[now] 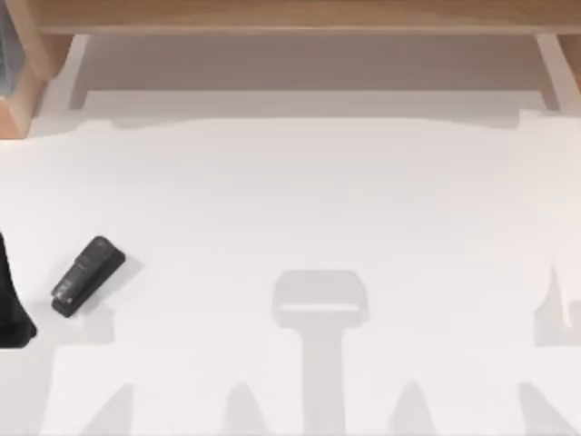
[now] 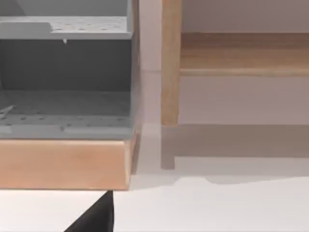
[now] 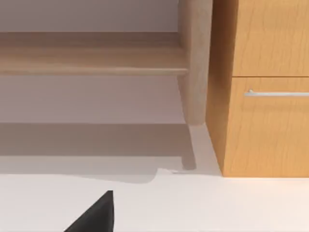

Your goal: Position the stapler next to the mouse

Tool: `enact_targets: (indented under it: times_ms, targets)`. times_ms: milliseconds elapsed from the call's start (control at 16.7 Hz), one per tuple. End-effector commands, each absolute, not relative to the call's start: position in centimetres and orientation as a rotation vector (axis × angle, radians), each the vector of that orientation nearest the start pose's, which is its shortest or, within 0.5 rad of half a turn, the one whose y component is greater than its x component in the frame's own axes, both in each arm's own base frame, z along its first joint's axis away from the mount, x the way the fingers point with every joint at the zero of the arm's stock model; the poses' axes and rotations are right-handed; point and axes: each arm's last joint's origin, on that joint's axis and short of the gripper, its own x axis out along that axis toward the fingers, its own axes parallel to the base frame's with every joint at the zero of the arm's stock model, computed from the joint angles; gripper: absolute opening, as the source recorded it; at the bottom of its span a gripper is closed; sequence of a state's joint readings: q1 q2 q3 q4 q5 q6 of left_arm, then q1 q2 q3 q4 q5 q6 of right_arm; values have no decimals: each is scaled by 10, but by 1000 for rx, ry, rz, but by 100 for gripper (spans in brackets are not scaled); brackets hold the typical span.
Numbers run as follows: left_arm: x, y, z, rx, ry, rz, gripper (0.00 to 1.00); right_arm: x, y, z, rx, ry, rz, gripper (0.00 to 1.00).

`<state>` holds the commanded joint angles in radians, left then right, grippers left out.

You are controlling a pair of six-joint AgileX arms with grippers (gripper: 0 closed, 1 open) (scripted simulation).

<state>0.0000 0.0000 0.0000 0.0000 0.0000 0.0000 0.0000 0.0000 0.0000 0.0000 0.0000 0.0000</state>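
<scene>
The small black wedge-shaped stapler [image 1: 86, 275] lay flat on the white table [image 1: 318, 200], near its left side, with nothing holding it. The job looked barely begun (I could spot no mouse). I could not tell either claw's state.

The stapler [image 1: 85, 275] is small, black and wedge-shaped, lying flat on the white table [image 1: 300, 200] near its left edge. It lies diagonally, rounded end farther back, with what seem faint pale markings on the nearer end.
</scene>
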Motion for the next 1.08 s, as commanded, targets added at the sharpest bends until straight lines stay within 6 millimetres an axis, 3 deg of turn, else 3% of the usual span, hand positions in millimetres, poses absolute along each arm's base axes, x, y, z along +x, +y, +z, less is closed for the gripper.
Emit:
enact_targets:
  times_ms: [240, 600, 840, 1080]
  targets:
    - [106, -2, 166, 10, 20, -4, 100, 106, -1, 160, 0, 0, 0, 100]
    - [124, -6, 213, 106, 284, -59, 100, 106, -1, 160, 0, 0, 0, 100]
    - [173, -14, 231, 205, 651, -139, 100, 106, -1, 160, 0, 0, 0, 100]
    - [234, -25, 224, 306, 1013, -245, 100, 106, -1, 160, 0, 0, 0, 100]
